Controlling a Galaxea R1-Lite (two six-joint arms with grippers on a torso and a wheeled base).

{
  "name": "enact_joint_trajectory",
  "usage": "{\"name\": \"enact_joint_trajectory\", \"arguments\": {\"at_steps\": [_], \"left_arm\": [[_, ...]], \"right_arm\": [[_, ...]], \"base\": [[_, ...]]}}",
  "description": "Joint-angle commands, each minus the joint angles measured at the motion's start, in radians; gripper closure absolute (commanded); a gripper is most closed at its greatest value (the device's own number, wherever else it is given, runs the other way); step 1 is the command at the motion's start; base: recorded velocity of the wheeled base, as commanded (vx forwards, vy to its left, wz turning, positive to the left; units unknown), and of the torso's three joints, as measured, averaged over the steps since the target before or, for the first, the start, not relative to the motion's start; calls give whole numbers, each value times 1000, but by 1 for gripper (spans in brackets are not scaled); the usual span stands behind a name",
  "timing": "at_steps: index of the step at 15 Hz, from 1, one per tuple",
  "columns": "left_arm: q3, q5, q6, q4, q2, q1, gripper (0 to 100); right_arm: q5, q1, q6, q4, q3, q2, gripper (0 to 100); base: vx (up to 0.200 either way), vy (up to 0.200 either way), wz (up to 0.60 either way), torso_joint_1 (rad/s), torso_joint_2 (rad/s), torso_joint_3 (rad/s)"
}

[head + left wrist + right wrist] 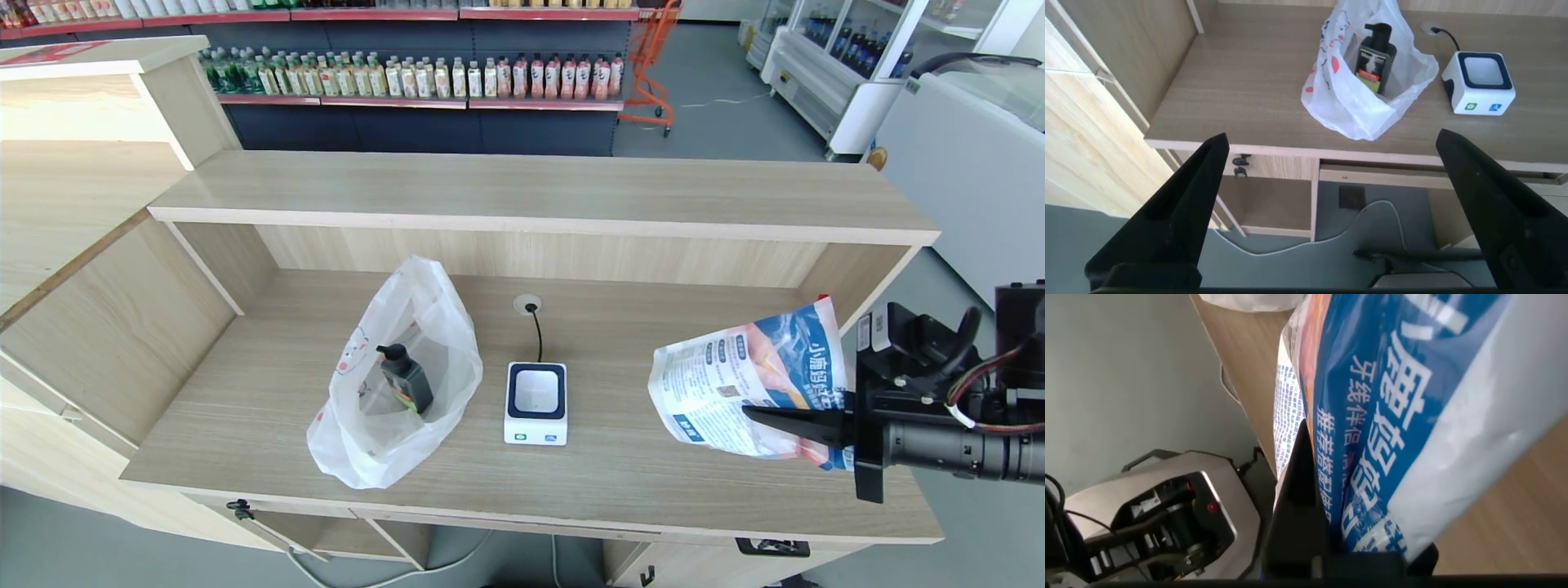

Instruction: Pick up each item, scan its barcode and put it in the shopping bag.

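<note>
My right gripper (763, 411) is shut on a blue and white bag of dental floss, held tilted above the right part of the counter, to the right of the white barcode scanner (535, 402). In the right wrist view the floss bag (1413, 416) is pinched against a dark finger (1300, 498). A white plastic shopping bag (392, 384) lies open left of the scanner, with a dark pump bottle (406, 377) inside. My left gripper (1335, 216) hangs open with nothing in it, in front of and above the counter's front edge, facing the shopping bag (1360, 102), bottle (1377, 59) and scanner (1480, 80).
The wooden counter (620, 474) has side walls and a raised shelf (539, 192) along the back. A black cable (537, 335) runs from the scanner to a hole in the top. Store shelves with bottles (408, 77) and freezers (963, 139) stand beyond.
</note>
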Motion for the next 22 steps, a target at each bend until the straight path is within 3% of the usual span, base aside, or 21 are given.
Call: {"name": "enact_joint_trajectory", "arguments": {"at_steps": [1,5,7,12,17,22], "left_arm": [[0,0,1,0,0,0,0],[0,0,3,0,0,0,0],[0,0,-1,0,0,0,0],[0,0,-4,0,0,0,0],[0,0,-4,0,0,0,0],[0,0,-4,0,0,0,0]], "right_arm": [[1,-1,5,-1,-1,7,100],[-2,-1,72,-1,-3,26,100],[-4,-57,86,-12,-35,101,100],[-12,-120,75,-202,-121,308,100],[2,-114,-181,-283,-164,478,100],[93,-90,-242,-383,-217,581,100]], "base": [[0,200,0,-12,-12,12],[0,200,0,10,6,5],[0,100,0,-6,1,-6],[0,0,0,0,0,0],[0,0,0,0,0,0],[0,0,0,0,0,0]]}}
